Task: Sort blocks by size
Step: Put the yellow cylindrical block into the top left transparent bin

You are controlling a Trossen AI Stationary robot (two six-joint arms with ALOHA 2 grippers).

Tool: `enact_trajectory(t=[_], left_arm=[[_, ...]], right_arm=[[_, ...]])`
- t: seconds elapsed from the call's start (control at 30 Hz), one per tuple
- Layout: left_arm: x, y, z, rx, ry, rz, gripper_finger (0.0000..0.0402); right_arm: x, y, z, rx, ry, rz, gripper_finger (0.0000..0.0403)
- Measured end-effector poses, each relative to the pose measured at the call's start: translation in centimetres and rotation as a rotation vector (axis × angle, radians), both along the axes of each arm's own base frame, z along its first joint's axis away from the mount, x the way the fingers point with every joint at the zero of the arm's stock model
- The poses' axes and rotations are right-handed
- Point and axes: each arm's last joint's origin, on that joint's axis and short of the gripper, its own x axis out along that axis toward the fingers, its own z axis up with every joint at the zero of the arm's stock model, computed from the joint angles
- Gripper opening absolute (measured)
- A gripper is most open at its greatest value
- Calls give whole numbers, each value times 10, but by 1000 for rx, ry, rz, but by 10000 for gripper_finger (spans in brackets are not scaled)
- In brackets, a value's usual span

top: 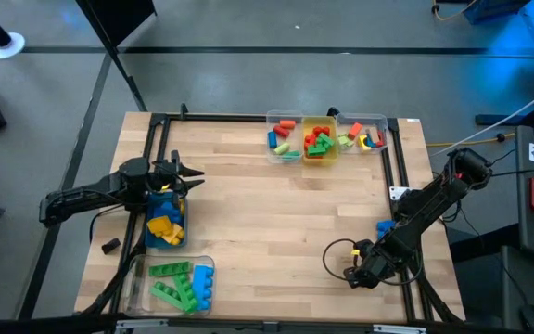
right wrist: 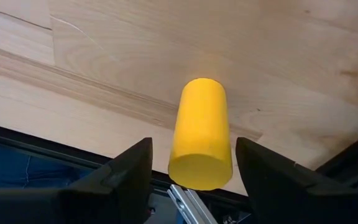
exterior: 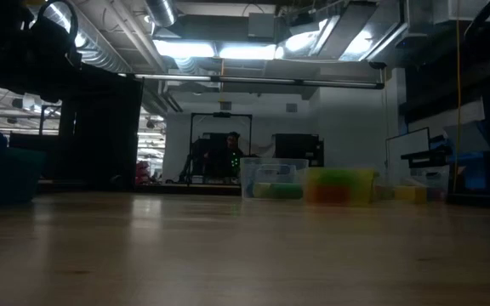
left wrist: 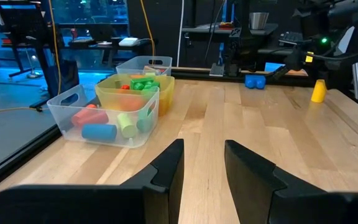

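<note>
The pale wooden table (top: 276, 213) carries bins at two edges: three small clear and yellow plastic bins (top: 325, 137) in a row at the far edge hold mixed coloured blocks (left wrist: 143, 82), while near the left arm a blue plastic bin (top: 166, 223) holds yellow and blue blocks and a clear plastic bin (top: 174, 283) holds long green studded bars (top: 172, 283) with a blue brick. The left pincer (top: 189, 174) hangs over the far end of the blue bin, its fingers (left wrist: 166, 171) parted with nothing between them, waiting. The work is at the near right corner, where the right pincer (right wrist: 194, 168) is set low over the table's edge with its jaws spread wide on either side of a smooth yellow plastic cylinder (right wrist: 201, 134), which lies between them; neither pad appears to be pressing it yet, so it looks unheld. A blue studded brick (top: 385, 225) lies just beside that arm on the table. The step in hand seems to be picking up the cylinder. To do it well, the pincer should be centred so that both pads meet the curved sides at once; a lopsided squeeze could roll the piece or push it off the edge, which is close. Closing gently, lifting straight up, then carrying it to the bin of like-sized pieces seems the sound course.
</note>
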Motion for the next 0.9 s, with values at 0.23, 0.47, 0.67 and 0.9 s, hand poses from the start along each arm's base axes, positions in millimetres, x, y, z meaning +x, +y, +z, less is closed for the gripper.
enact_trajectory(t=[0.23,0.47,0.67,0.9], left_arm=[[0,0,0,0,0,0,100],[0,0,0,0,0,0,100],[0,0,0,0,0,0,100],[0,0,0,0,0,0,100]], right_arm=[[0,0,0,0,1,-2,230],[0,0,0,8,9,1,229],[0,0,0,12,13,3,204],[0,0,0,13,12,3,146]])
